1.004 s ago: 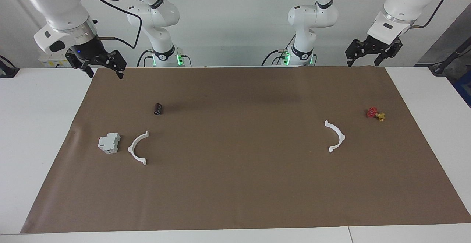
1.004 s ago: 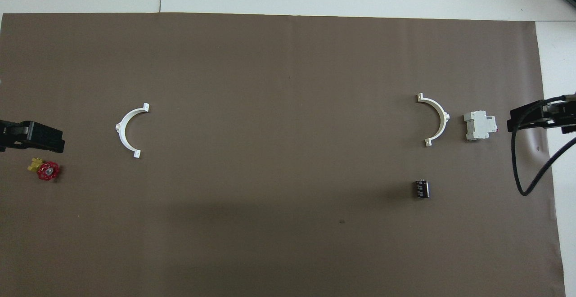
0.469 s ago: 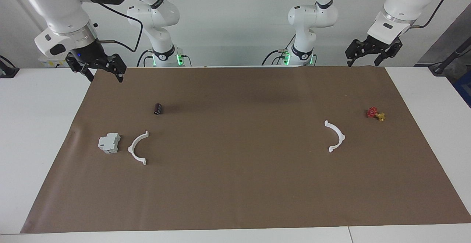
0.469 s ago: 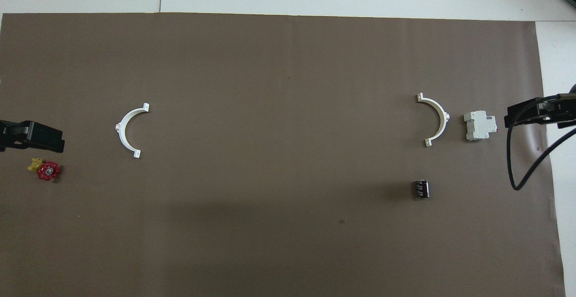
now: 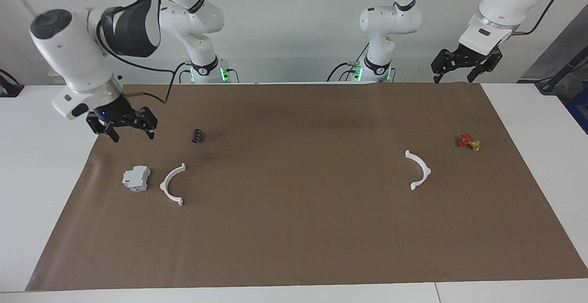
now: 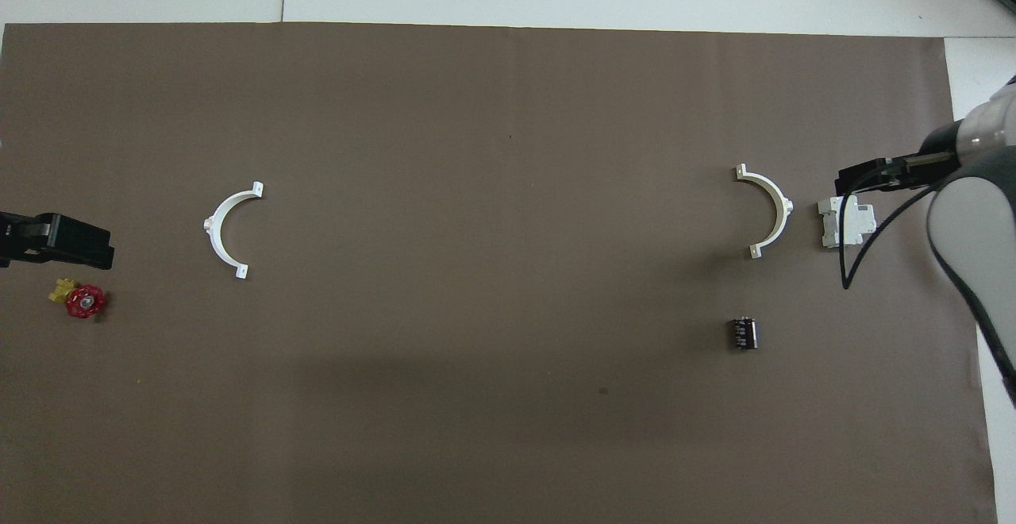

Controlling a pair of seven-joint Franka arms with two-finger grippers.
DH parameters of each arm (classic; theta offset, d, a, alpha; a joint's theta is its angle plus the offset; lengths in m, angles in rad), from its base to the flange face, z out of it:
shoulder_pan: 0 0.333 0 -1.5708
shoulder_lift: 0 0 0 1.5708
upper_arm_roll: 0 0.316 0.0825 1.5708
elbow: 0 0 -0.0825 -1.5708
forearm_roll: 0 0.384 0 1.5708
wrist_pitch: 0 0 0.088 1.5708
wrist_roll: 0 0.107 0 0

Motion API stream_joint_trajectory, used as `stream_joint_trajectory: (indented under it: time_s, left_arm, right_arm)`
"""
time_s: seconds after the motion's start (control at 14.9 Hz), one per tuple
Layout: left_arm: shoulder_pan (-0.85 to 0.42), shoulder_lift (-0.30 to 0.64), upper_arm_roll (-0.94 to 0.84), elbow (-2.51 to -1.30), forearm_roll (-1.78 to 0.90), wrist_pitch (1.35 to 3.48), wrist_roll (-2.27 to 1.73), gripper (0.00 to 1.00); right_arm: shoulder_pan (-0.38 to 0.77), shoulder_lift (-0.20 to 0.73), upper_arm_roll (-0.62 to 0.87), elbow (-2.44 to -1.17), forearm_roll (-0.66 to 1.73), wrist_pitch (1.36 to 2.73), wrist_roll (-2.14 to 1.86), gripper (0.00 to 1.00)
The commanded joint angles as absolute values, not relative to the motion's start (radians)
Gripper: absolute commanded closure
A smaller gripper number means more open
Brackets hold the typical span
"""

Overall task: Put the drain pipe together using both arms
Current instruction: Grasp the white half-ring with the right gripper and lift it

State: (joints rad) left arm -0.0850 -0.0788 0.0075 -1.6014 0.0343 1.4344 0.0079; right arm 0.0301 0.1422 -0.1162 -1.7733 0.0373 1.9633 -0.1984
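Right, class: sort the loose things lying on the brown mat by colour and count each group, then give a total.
White: 3, namely two thin plastic half-rings and one boxy grey-white block
Black: 1, a small cylinder
Red and yellow: 1, a small valve piece
Total: 5

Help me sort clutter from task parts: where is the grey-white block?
The grey-white block lies on the brown mat toward the right arm's end, beside a white half-ring.

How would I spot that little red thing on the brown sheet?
Look at the brown sheet and go to the left arm's end. The red valve wheel lies there, nearer the robots than the white half-ring. It alone is red, with a yellow piece attached.
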Motion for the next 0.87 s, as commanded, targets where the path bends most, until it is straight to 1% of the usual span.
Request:
stream_joint_trajectory:
  time_s: [0.0,0.13,0.2,0.33,0.6,0.8]
  left_arm:
    - [-0.08,-0.092,0.008,-1.605,0.029,1.442,0.023,0.0]
    - [-0.08,-0.092,0.008,-1.605,0.029,1.443,0.021,0.0]
    - [-0.08,-0.092,0.008,-1.605,0.029,1.443,0.021,0.0]
    - [-0.081,-0.092,0.008,-1.605,0.029,1.443,0.021,0.0]
    - [-0.083,-0.092,0.008,-1.606,0.029,1.443,0.021,0.0]
    - [-0.081,-0.092,0.008,-1.609,0.029,1.445,0.023,0.0]
  right_arm:
    - [0.029,0.215,-0.107,-1.851,0.066,2.127,-0.312,0.0]
    - [0.026,0.242,-0.107,-1.919,0.067,2.256,-0.406,0.0]
    - [0.028,0.258,-0.107,-1.93,0.069,2.29,-0.42,0.0]
    - [0.028,0.29,-0.107,-1.934,0.071,2.327,-0.425,0.0]
    - [0.012,0.32,-0.106,-1.963,0.075,2.356,-0.46,0.0]
    - [0.014,0.354,-0.107,-1.993,0.17,2.445,-0.517,0.0]
